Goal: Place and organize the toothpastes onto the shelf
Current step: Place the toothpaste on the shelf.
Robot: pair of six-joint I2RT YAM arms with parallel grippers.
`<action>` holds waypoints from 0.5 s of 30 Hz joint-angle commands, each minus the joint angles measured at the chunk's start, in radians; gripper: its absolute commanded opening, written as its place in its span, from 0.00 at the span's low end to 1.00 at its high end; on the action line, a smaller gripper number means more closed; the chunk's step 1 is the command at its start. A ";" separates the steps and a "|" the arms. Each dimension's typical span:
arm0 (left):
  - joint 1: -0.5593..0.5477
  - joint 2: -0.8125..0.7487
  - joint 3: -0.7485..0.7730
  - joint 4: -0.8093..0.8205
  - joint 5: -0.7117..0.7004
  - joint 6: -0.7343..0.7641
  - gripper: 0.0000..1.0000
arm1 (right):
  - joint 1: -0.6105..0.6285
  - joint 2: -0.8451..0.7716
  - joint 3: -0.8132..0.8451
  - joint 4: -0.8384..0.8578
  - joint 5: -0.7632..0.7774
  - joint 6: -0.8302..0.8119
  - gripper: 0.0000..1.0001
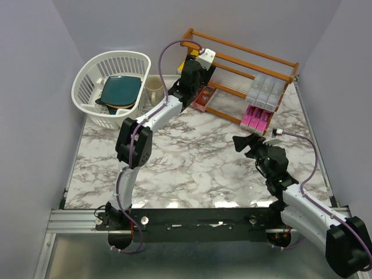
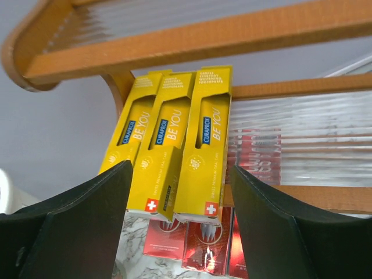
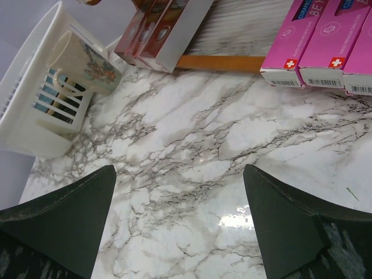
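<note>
— While you stand by the shelf (image 1: 250,55), tell me where the toothpastes are.

— All on it, as far as I can see. Three yellow toothpastes (image 2: 174,145) stand side by side at its left end, leaning back against the rail. The red cartons (image 2: 197,244) sit on the tier just below them. At the right end a row of silver-grey cartons (image 1: 264,90) stands on the middle tier. The pink cartons (image 3: 325,40) are under those, on the lowest tier, their bottom ends near the bench (image 1: 192,168).

— And the left hand (image 2: 181,168)?

— It is up at the left end of the shelf, right in front of the yellow ones. Its fingers (image 2: 87,221) are apart, the left one in front of the leftmost yellow toothpaste, the right one just right of the row. I see a gap between the right finger and the cartons, so it grips nothing.

— The right hand (image 3: 178,168)?

— It hangs low over bare marble, near the front of the pink cartons but apart from them. Its fingers are spread wide, with only the bench top showing between them.

— Anything else on the bench?

— A white basket (image 1: 110,87) sits at the far left with teal dishes (image 1: 121,90) inside. A mug (image 1: 154,90) stands just beside it, between the basket and the shelf.
</note>
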 commanded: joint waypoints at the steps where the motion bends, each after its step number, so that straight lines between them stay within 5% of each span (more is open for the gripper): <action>1: -0.006 -0.074 -0.014 0.034 0.028 -0.046 0.79 | -0.001 0.006 0.024 0.013 -0.014 -0.006 0.99; 9: -0.021 -0.041 0.035 -0.104 0.169 -0.204 0.64 | -0.001 0.011 0.025 0.016 -0.014 -0.003 0.99; 15: -0.035 -0.003 0.039 -0.112 0.185 -0.230 0.62 | -0.001 0.017 0.025 0.019 -0.017 -0.003 0.99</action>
